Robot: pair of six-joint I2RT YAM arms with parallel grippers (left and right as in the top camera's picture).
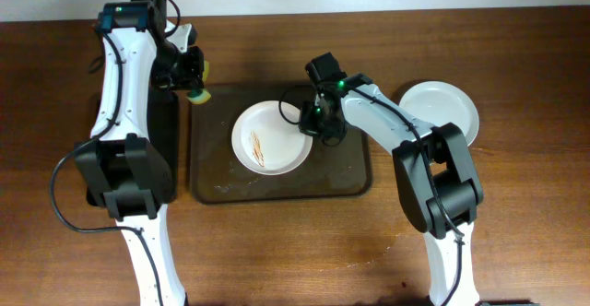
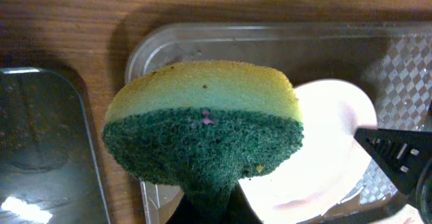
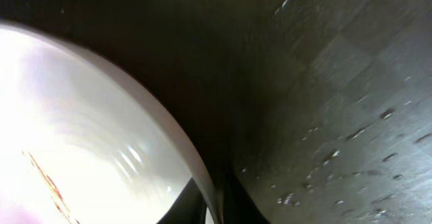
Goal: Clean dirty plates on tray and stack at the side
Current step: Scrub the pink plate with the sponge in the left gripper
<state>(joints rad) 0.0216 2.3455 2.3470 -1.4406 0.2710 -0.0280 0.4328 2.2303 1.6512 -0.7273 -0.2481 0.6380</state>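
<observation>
A white dirty plate (image 1: 265, 140) with thin orange-brown smears lies on the brown tray (image 1: 343, 179), left of middle. My right gripper (image 1: 316, 122) is shut on this plate's right rim; the right wrist view shows the rim (image 3: 202, 177) pinched between the fingers. My left gripper (image 1: 192, 77) is shut on a yellow and green sponge (image 2: 206, 119) and holds it over the tray's top-left corner, above and left of the plate (image 2: 331, 150). More white plates (image 1: 442, 110) lie stacked on the table right of the tray. The pale blue-green plate is out of view.
A narrow black tray (image 1: 166, 122) lies left of the brown tray, partly under my left arm; it also shows in the left wrist view (image 2: 40, 150). Water drops speckle the brown tray's floor (image 3: 337, 150).
</observation>
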